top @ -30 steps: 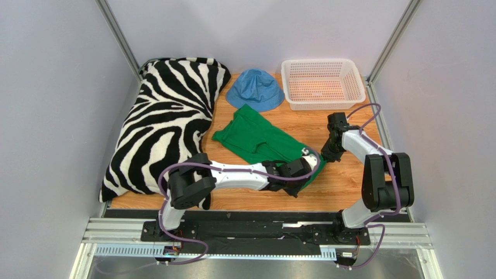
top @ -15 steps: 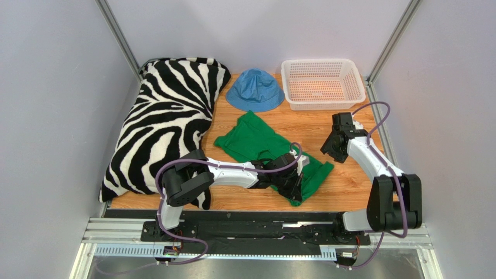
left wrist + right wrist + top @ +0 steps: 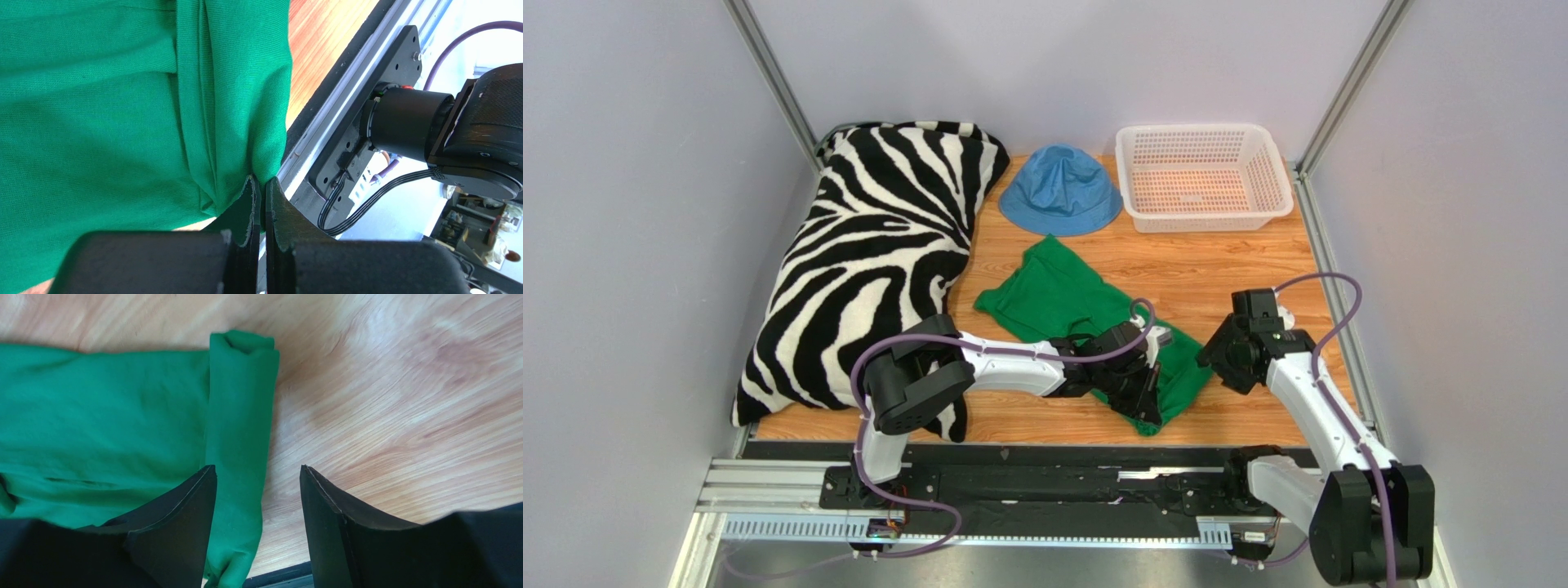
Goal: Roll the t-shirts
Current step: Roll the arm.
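On table (image 3: 1222, 276), placed off the t-shirt (image 3: 1063, 300): pillow (image 3: 873, 263) to its left, close. Hat (image 3: 1060, 188) just behind it. Basket (image 3: 1204, 218) behind and to its right, well apart. Left gripper (image 3: 263, 184) at its near corner. Right gripper (image 3: 258, 474) over its right edge.

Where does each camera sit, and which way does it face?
Top external: above and behind the bases, looking down on the table; left arm and right arm show.
Left wrist: on the left arm, looking along the left gripper, shut on the edge of the t-shirt.
Right wrist: on the right arm, facing down past the open right gripper.
Shared: both wrist views show the t-shirt.
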`<move>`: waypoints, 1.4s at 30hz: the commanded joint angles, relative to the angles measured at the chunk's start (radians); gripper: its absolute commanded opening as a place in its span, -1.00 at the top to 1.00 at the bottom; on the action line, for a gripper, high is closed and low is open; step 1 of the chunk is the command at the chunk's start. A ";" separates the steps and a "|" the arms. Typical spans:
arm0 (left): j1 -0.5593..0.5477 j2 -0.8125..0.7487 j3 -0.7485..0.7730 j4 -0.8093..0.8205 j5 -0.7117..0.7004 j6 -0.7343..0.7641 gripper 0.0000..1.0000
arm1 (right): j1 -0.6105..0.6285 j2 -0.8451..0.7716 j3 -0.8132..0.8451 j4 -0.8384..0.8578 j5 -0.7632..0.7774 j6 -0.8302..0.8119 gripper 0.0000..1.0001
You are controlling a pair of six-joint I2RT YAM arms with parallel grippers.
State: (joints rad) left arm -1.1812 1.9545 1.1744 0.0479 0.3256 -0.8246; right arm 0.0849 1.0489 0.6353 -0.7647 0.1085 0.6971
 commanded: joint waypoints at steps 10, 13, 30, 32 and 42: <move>0.003 0.014 -0.004 0.050 0.026 -0.010 1.00 | 0.134 -0.063 -0.111 0.088 -0.018 0.162 -0.08; 0.002 0.009 -0.004 0.050 0.026 -0.005 1.00 | 0.142 -0.023 -0.100 0.088 0.003 0.162 0.47; 0.000 -0.075 0.034 -0.025 -0.108 0.084 0.03 | 0.357 0.335 0.174 -0.125 0.220 0.177 1.00; 0.000 -0.077 0.045 -0.036 -0.164 0.085 0.02 | 0.369 0.355 0.191 -0.149 0.218 0.192 1.00; -0.030 -0.239 -0.166 0.308 -0.434 0.191 -0.07 | 0.374 0.396 0.237 -0.179 0.200 0.199 1.00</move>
State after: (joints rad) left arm -1.1839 1.8347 1.0798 0.1371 0.0471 -0.7116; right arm 0.4515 1.4364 0.8330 -0.9245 0.2939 0.8719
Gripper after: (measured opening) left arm 0.518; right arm 0.152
